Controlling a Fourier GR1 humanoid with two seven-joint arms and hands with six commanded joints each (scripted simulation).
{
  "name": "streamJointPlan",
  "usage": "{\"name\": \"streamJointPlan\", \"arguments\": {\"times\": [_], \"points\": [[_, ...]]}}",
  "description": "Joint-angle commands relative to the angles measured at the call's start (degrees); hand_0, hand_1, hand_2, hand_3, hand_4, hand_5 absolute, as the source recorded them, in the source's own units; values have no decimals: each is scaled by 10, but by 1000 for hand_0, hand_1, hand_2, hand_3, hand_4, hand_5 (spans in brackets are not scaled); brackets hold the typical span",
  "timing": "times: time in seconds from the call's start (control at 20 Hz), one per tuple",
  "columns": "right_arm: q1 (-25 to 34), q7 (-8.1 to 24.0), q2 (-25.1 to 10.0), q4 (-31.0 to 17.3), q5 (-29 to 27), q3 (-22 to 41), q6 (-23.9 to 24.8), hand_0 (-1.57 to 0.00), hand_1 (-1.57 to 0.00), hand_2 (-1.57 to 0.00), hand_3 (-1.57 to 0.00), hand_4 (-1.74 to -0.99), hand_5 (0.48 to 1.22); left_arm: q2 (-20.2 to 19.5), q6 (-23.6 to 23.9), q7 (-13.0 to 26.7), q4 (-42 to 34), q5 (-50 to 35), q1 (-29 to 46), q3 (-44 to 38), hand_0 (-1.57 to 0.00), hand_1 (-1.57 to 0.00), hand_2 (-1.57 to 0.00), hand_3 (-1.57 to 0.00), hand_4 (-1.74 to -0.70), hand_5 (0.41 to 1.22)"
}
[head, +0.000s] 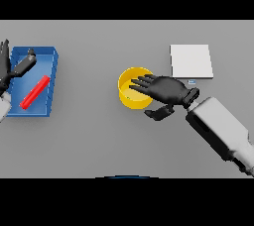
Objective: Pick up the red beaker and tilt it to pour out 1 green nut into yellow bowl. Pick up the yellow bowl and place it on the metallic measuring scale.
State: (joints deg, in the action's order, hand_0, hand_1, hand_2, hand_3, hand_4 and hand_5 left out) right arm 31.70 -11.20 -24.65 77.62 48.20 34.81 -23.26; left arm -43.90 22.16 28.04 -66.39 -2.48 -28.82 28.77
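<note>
The yellow bowl (130,87) stands on the grey table near the middle. A small green nut (128,97) lies inside it at the near wall. My right hand (166,89) reaches from the right, fingers straight over the bowl's right rim and the thumb (158,113) below it, open. The red beaker (35,92) lies on its side in the blue tray (51,82) at the left. My left hand (14,68) is over the tray's far left corner, fingers relaxed, holding nothing. The metallic scale (191,61) lies at the back right.
The blue tray's walls stand around the beaker. The scale lies just behind my right wrist.
</note>
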Motion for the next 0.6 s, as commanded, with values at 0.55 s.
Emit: {"name": "streamJointPlan", "arguments": {"times": [0.55], "points": [[84,-4,46,-120,32,53,-35,1,1,1,1,-1263,739,-7,-4,-6,0,-3,5,-2,1,1,1,1,-744,699]]}}
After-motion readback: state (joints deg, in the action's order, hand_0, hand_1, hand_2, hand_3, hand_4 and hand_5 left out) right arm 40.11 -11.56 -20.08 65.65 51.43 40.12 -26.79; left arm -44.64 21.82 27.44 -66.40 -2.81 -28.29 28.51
